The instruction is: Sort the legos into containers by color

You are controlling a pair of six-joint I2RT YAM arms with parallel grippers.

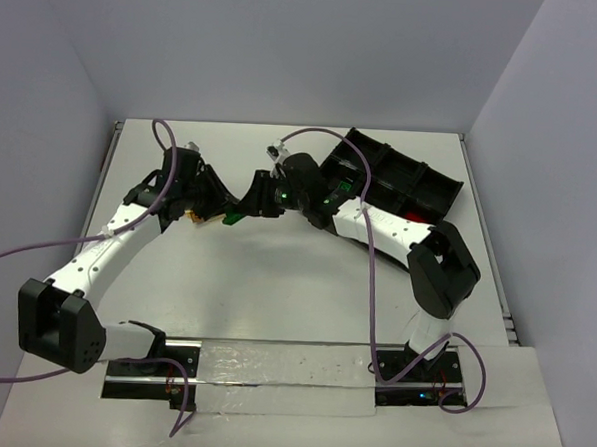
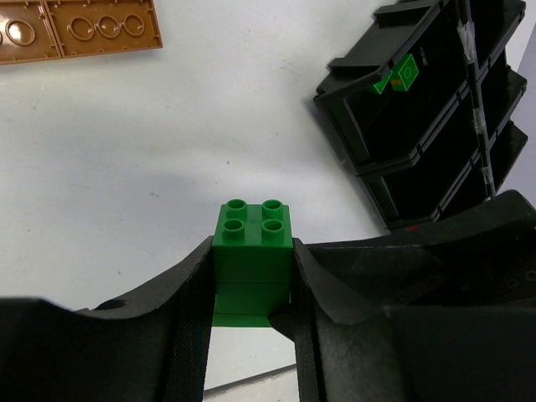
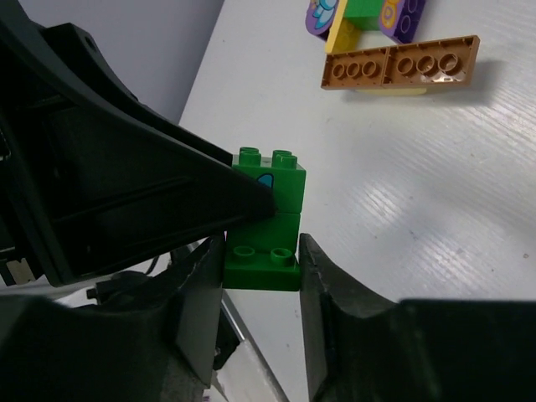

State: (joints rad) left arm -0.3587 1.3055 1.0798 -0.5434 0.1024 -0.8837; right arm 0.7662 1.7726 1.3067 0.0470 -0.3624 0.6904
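My left gripper (image 1: 224, 212) is shut on a green lego stack (image 1: 235, 217), held above the table left of centre. In the left wrist view the stack (image 2: 253, 243) sits studs-up between my left gripper's pads (image 2: 251, 264). My right gripper (image 1: 251, 203) has met it from the right. In the right wrist view its jaws (image 3: 261, 261) press both sides of the stack's lowest green brick (image 3: 261, 264). The black tray (image 1: 433, 181) lies at the back right, with a green brick (image 2: 395, 75) in one bin and a red one (image 1: 411, 222) in another.
Two brown flat plates (image 3: 400, 65) lie on the table beyond the stack, also seen in the left wrist view (image 2: 84, 29). A purple, yellow and green cluster (image 3: 360, 17) lies next to them. The tray's wall (image 2: 356, 117) is close on the right.
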